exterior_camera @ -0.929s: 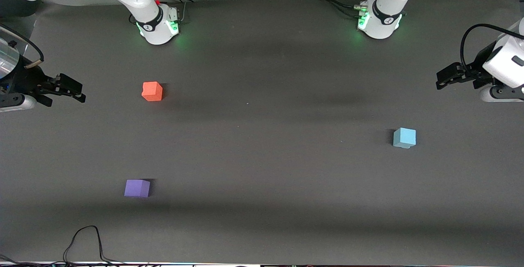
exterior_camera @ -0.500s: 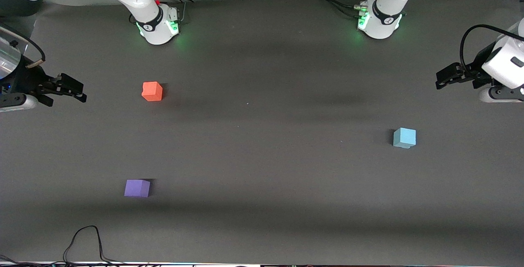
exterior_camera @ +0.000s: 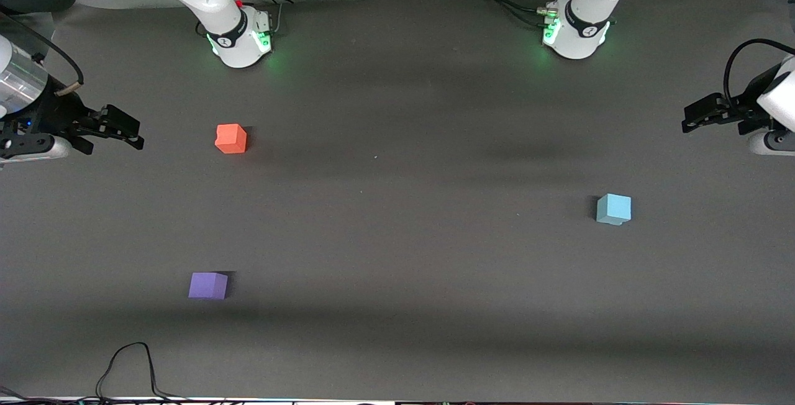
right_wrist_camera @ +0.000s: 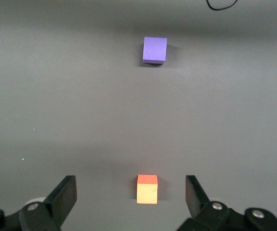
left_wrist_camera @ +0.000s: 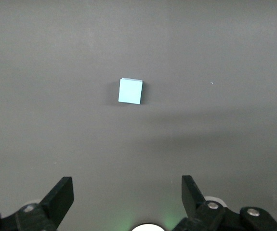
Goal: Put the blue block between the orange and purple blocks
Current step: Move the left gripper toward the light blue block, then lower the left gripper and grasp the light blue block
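While both arms hung at the bench ends, nothing was yet grasped; the left gripper stood spread over the bare bench at its own end, empty; the right gripper was likewise spread and empty, near the orange block.

The blue block lay alone toward the left arm's end, well apart from the purple block, which sat nearer the front camera than the orange.

Risks judged: soft foam could squash or twist in an off-centre pinch; a long carry could end off the line between the pair; the waiting right gripper might crowd the drop.

Nothing stood in the path; a cable looped at the near edge.
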Controlling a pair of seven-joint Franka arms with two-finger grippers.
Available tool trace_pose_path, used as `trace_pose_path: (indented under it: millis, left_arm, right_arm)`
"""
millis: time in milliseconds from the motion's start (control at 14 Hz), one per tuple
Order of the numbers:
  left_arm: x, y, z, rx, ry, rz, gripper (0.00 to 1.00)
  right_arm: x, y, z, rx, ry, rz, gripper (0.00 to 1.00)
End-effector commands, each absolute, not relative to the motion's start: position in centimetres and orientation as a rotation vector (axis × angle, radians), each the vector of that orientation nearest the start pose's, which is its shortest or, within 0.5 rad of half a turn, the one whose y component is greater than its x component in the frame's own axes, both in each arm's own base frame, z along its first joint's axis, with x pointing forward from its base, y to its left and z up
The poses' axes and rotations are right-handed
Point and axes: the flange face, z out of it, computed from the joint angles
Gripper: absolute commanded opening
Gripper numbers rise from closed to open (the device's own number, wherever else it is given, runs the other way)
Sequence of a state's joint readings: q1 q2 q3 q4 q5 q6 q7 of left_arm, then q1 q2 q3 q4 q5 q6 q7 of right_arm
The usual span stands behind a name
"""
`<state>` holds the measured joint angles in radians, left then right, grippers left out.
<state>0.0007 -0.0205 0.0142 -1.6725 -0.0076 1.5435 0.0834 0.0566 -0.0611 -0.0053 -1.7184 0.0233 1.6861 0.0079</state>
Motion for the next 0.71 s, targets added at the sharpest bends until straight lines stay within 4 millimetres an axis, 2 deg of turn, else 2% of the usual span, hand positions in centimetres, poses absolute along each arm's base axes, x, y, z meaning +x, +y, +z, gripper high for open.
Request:
trace_pose_path:
  millis: [0,214,500,643]
  left_arm:
    - [53.3,0.6,55.9,-3.132,0.196,0.164,1.00]
    - [53.4,0.4,50.2,-3.131,0.203,0.140,1.00]
    - [52.6,0.6,40.5,-3.129,0.200,0.044,1.00]
    - [53.0,0.6,36.2,-3.128,0.201,0.013,1.00]
  right_arm:
    - [53.0,3.4,59.5,-3.108,-0.033,-0.014,1.00]
    - [52.8,3.3,59.8,-3.103,-0.028,-0.021,1.00]
    - [52.7,2.8,59.3,-3.102,-0.015,-0.005,1.00]
    - [52.7,2.8,59.4,-3.102,-0.018,-0.009,1.00]
